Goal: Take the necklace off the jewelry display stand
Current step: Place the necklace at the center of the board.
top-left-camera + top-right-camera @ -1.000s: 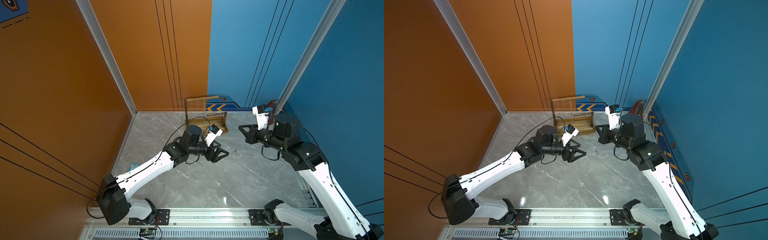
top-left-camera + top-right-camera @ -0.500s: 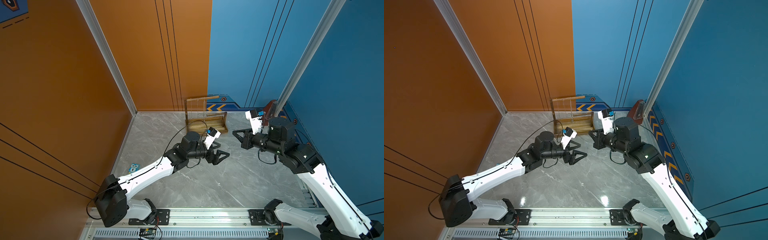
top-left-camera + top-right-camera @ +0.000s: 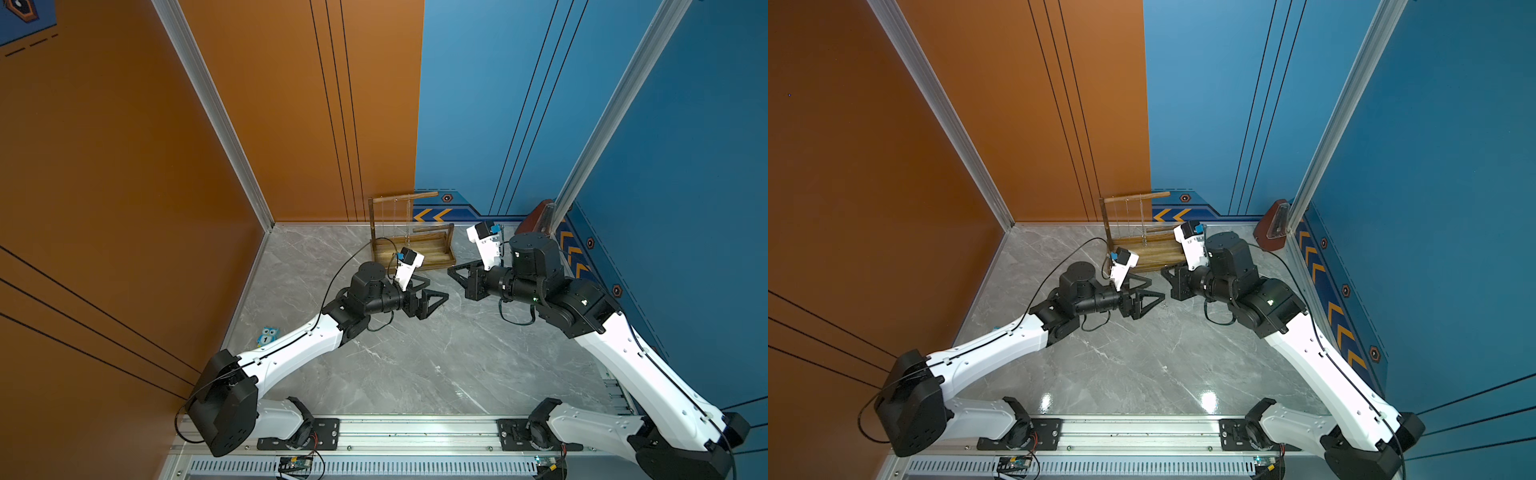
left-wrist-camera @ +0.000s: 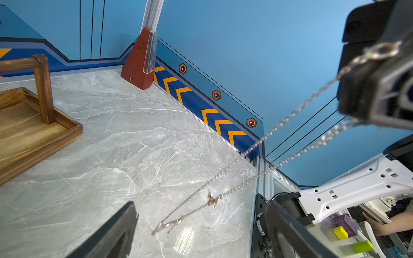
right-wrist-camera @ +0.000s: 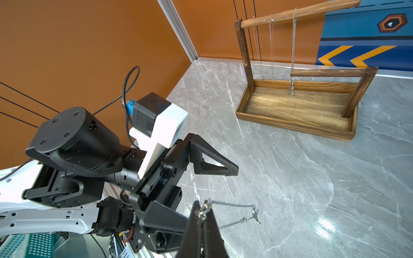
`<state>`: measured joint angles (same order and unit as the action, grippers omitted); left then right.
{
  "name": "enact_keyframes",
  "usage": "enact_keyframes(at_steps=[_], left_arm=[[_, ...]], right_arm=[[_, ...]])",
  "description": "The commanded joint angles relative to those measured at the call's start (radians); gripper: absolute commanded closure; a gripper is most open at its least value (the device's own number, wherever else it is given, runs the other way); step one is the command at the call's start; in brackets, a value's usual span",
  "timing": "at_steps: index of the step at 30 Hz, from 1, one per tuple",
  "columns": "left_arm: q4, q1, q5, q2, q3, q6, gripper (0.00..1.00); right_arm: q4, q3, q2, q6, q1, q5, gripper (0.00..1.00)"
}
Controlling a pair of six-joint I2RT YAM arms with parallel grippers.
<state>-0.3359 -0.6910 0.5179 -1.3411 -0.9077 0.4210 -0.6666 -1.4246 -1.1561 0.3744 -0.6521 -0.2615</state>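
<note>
The brown wooden jewelry display stand [image 3: 432, 249] [image 3: 1138, 253] [image 5: 295, 111] [image 4: 26, 125] stands at the back of the marble table. My right gripper [image 3: 449, 271] [image 3: 1163, 271] [image 5: 202, 208] is shut on the clasp end of a thin silver necklace [image 5: 254, 214] [image 4: 212, 198], away from the stand. Its chain slants down and the small pendant hangs well above the table. My left gripper [image 3: 438, 289] [image 3: 1155, 289] [image 4: 200, 205] is open, facing the right one, with the pendant end between its spread fingers and untouched. Three more chains [image 5: 271, 44] hang from the long crossbar.
A reddish-brown metronome [image 3: 536, 216] [image 3: 1273, 226] [image 4: 140, 60] stands in the back right corner. An owl sticker [image 3: 268, 336] lies near the left wall. Orange and blue walls close in the table on three sides; a metal rail [image 3: 415, 432] runs along the front.
My right gripper has carried the necklace leftward and toward the front, closer to the left gripper. The left jaws have opened wider.
</note>
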Motion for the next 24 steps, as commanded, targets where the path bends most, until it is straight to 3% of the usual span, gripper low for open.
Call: enact_keyframes(at_steps=[1, 14, 18, 19, 24], left_arm=[[-0.064, 0.025, 0.071, -0.02, 0.013, 0.032, 0.08], [-0.115, 0.062, 0.203, -0.109, -0.015, 0.088, 0.09], [-0.114, 0.043, 0.223, -0.138, -0.023, 0.087, 0.12], [-0.114, 0.039, 0.223, -0.143, -0.025, 0.087, 0.18], [-0.114, 0.025, 0.22, -0.157, -0.025, 0.082, 0.27]], right_arm=[[-0.018, -0.043, -0.013, 0.011, -0.018, 0.023, 1.0], [-0.022, -0.063, -0.034, 0.018, -0.026, 0.021, 1.0], [-0.03, -0.069, -0.033, 0.013, -0.026, 0.024, 1.0], [-0.031, -0.072, -0.03, 0.012, -0.026, 0.021, 1.0], [-0.043, -0.083, -0.03, 0.012, -0.025, 0.016, 1.0]])
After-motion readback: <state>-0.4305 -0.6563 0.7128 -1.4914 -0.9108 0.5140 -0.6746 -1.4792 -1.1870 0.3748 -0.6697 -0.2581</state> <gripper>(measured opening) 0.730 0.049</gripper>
